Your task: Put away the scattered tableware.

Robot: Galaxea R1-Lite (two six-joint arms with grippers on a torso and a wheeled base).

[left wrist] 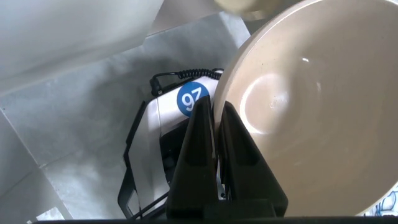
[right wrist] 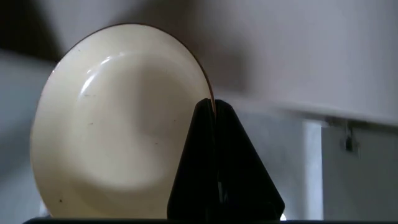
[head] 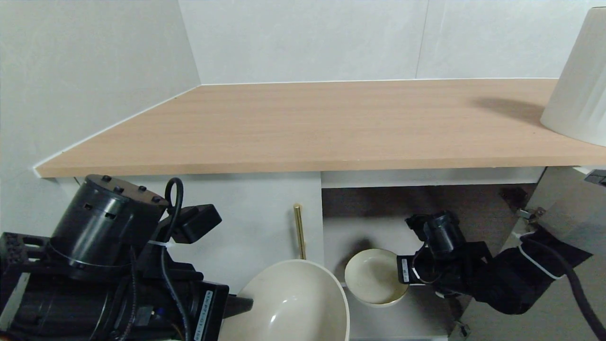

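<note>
Wooden counter (head: 303,128) runs along white walls, with a pale lampshade (head: 577,80) at its far right. Below it on the left is a closed cabinet door (head: 255,222) with a brass handle (head: 299,231); on the right is an open compartment (head: 426,208).

Left arm is low at near left, wrist pointing right. The left gripper (left wrist: 214,109) is clamped on the rim of a large cream bowl (head: 293,303), which is held tilted before the closed door.

Right arm enters from the right, forearm about level. The right gripper (right wrist: 213,106) is pinched on the rim of a small cream dish (head: 374,277) at the compartment's mouth. Cannot tell whether the dish touches the shelf.
</note>
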